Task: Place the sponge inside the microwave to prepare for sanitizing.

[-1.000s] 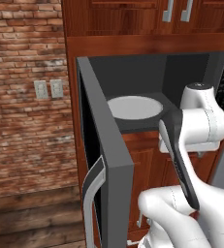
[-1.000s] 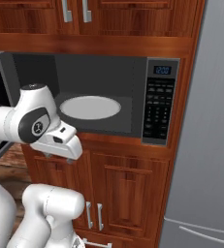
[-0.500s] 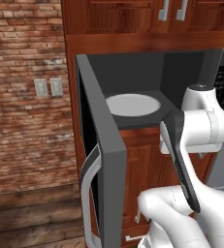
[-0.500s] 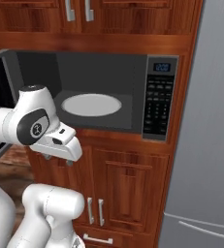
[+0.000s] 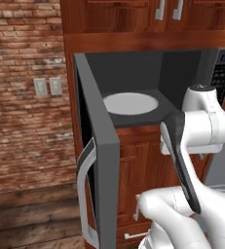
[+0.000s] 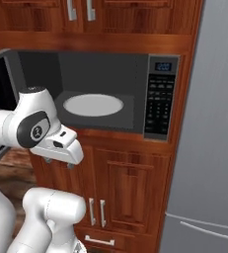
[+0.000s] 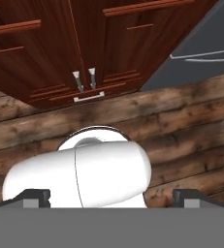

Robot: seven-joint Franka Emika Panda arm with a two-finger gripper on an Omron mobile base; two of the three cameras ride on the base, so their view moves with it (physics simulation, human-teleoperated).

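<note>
We found the microwave point(image 6: 110, 94) set into a wall of reddish wooden cabinets point(image 6: 125, 192), its door point(image 5: 97, 146) swung wide to the left with the grey handle point(image 5: 84, 194) facing outward. Inside the dark cavity, the pale round turntable point(image 6: 93, 105) lay bare, and the black keypad panel point(image 6: 161, 101) sat at the right of the opening with a small lit display at its top. A grey refrigerator point(image 6: 209, 148) stood just beside the microwave on the right, and a brick wall point(image 5: 24, 97) carrying two pale switch plates point(image 5: 47, 86) ran along the left.

Our white arm point(image 6: 34, 128) was folded in front of the lower cabinet doors, its upper part level with the microwave's opening. Seen from the hand, the claw point(image 7: 111, 196) pointed down toward the wooden plank floor point(image 7: 181, 126), its two dark fingertips point(image 7: 36, 196) set far apart at either side of the picture with nothing between them. The same view took in the lower cabinet doors with their paired metal pulls point(image 7: 84, 80) and a drawer handle beneath them.

We could not spot the sponge anywhere in these pictures.
</note>
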